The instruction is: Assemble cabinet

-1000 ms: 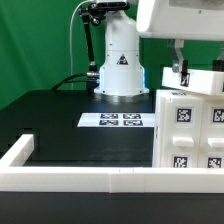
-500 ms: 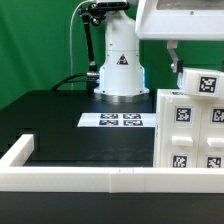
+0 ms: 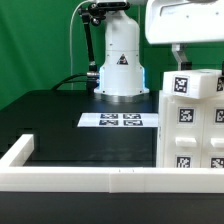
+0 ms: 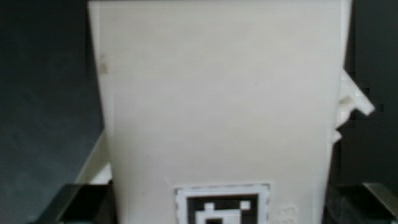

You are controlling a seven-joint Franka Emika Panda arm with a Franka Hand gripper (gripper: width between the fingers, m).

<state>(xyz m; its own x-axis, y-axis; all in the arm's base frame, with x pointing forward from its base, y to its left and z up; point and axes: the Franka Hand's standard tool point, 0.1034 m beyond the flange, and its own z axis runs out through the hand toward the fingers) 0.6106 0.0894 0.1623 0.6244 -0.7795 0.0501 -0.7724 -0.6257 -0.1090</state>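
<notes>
A long low white border rail [image 3: 70,172] runs across the front of the exterior view, edging a black table [image 3: 60,125]. Just behind the rail, at the exterior view's right, stands the cabinet [image 3: 192,140], a tall white box whose facing side carries several square black-and-white tags. A smaller white tagged block [image 3: 192,83] sits at its top, looking level with the body below. Further back, the marker board [image 3: 112,121] lies flat on the table, well apart from the cabinet, and behind it rises the arm's white base [image 3: 120,62] against a green backdrop.

The gripper [image 3: 179,57] holds the block, fingers pointing down, under the white wrist housing. In the wrist view a white panel fills nearly everything, with one tag near its edge and dark fingers [image 4: 71,205] flanking it. The fingers press on the block.

To do this step well, the block likely needs to be turned square to the cabinet's edges, lowered straight without tilt, and be let go only once it sits flush
</notes>
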